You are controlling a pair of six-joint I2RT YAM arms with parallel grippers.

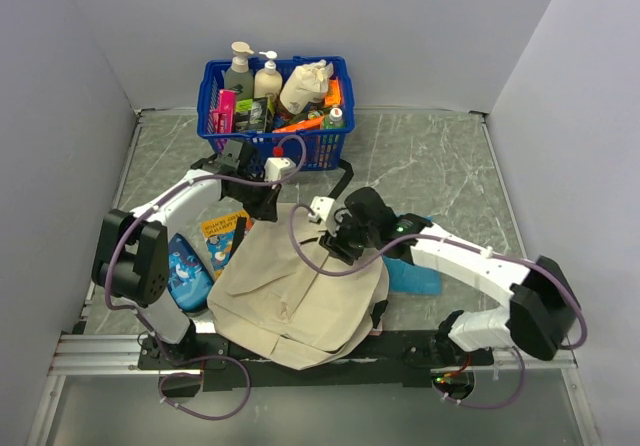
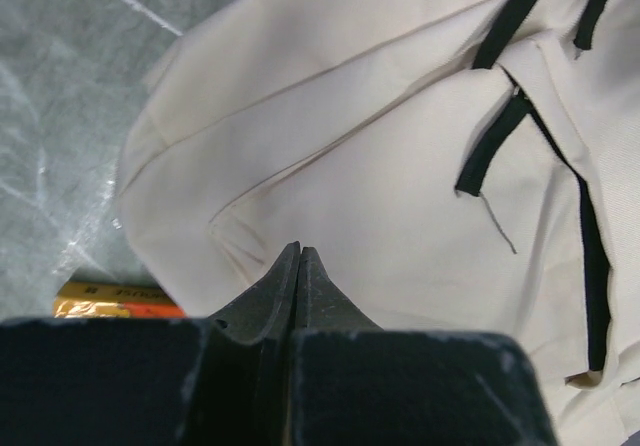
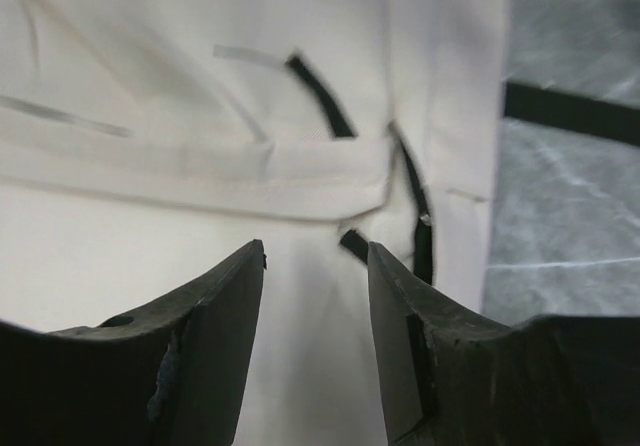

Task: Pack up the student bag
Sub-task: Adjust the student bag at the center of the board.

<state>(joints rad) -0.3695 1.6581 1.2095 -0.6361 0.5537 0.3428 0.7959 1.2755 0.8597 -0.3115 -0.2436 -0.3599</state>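
The beige student bag [image 1: 300, 286] lies flat on the table in front of the arms. It fills the left wrist view [image 2: 380, 166] and the right wrist view [image 3: 200, 116], with black zipper lines showing. My left gripper [image 1: 262, 206] is shut and empty, hovering over the bag's far left corner [image 2: 300, 251]. My right gripper [image 1: 335, 246] is open and empty, just above the bag's upper right part near a black strap end [image 3: 352, 244].
A blue plastic basket [image 1: 275, 111] with bottles and packets stands at the back. A yellow book [image 1: 225, 238] and a blue shark-print pencil case [image 1: 185, 276] lie left of the bag. A blue flat item [image 1: 415, 278] lies under the right arm.
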